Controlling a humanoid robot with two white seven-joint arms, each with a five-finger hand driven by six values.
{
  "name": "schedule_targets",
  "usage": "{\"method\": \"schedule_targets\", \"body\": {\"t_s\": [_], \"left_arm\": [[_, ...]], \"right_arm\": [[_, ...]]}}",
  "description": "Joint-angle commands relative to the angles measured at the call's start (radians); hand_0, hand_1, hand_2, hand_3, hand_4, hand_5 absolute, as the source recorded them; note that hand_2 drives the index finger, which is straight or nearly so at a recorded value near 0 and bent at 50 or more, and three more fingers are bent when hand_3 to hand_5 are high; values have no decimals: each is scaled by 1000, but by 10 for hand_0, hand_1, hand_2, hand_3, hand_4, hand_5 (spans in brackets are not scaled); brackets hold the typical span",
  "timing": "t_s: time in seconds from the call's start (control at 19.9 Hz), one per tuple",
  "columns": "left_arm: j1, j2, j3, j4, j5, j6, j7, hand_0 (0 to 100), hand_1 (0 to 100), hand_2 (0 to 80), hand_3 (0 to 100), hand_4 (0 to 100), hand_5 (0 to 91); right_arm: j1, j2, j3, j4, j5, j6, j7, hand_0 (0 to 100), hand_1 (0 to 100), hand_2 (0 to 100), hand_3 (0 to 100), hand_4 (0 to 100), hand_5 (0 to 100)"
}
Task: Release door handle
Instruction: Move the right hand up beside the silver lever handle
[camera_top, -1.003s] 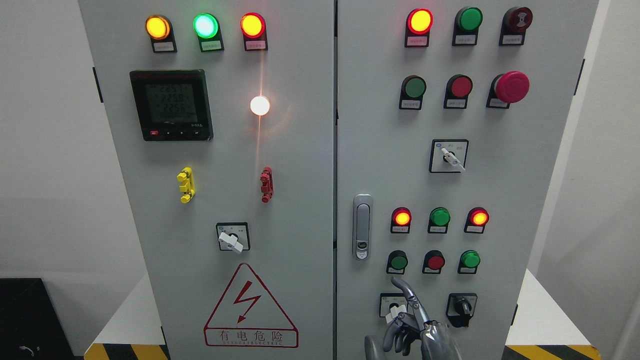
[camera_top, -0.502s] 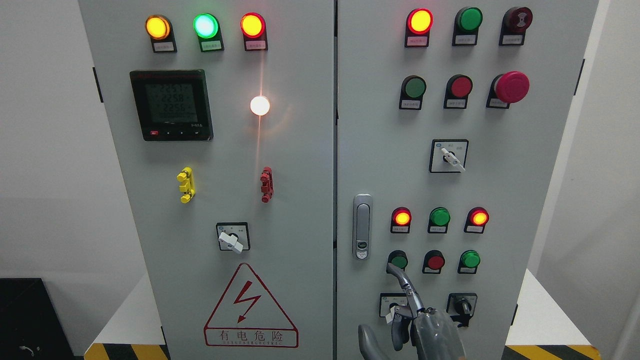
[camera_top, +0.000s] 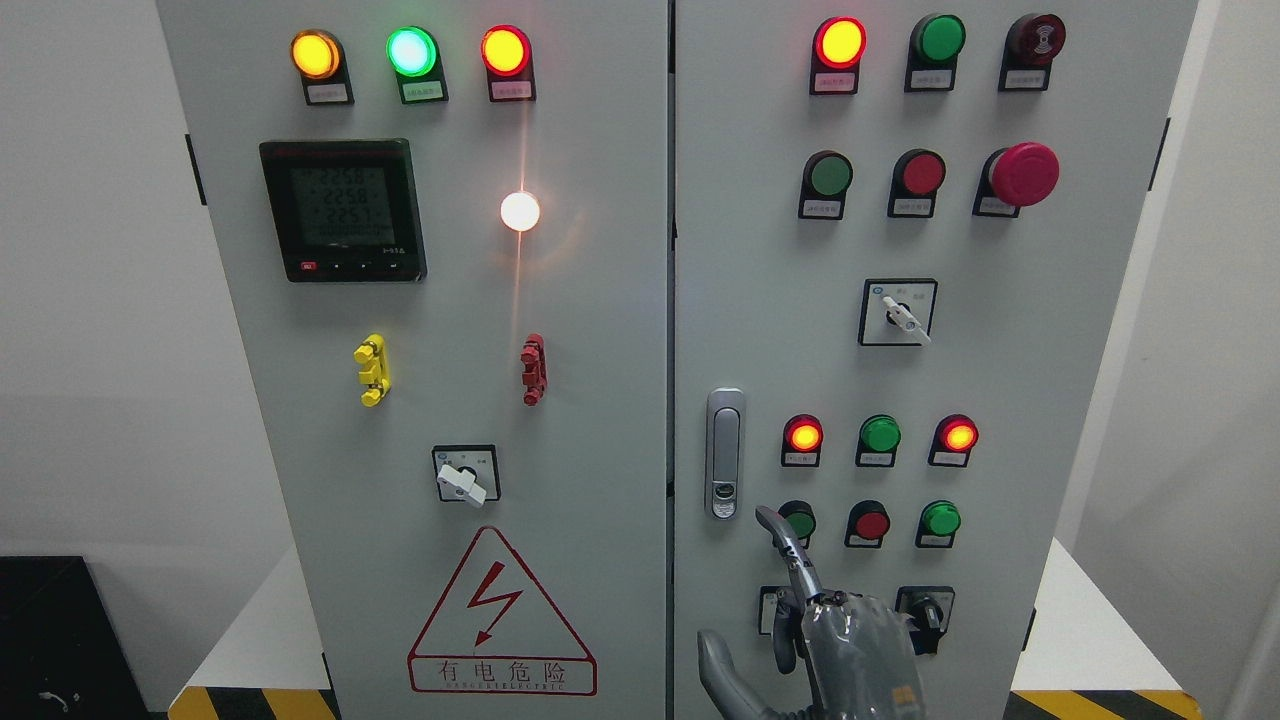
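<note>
Since my right hand (camera_top: 820, 620) holds nothing, index finger pointing just below-right of the door handle (camera_top: 725, 452) on the right door, I'd back straight off, avoiding nearby buttons.

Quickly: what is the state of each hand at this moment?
Right hand: holds nothing, index finger extended below the door handle, not touching it.
Left hand: not in view.

Head view: single camera, frontal, close to the two-door control cabinet (camera_top: 560, 330), tilted slightly downward.
</note>
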Motion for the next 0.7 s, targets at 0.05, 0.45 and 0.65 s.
{"method": "schedule_targets", "body": {"t_s": [0.05, 0.45, 0.65], "left_arm": [[0, 0, 0, 0, 0, 0, -1, 120, 556, 0, 0, 0, 0], [0, 0, 0, 0, 0, 0, -1, 120, 556, 0, 0, 0, 0], [0, 0, 0, 0, 0, 0, -1, 120, 556, 0, 0, 0, 0]], "right_arm": [[-36, 43, -2, 74, 171, 1, 0, 401, 343, 0, 1000, 1000, 1000], [-59, 43, 4, 95, 318, 60, -1, 398, 347, 0, 1000, 1000, 1000], [-62, 44, 10, 105, 352, 61, -9, 399, 347, 0, 1000, 1000, 1000]]}}
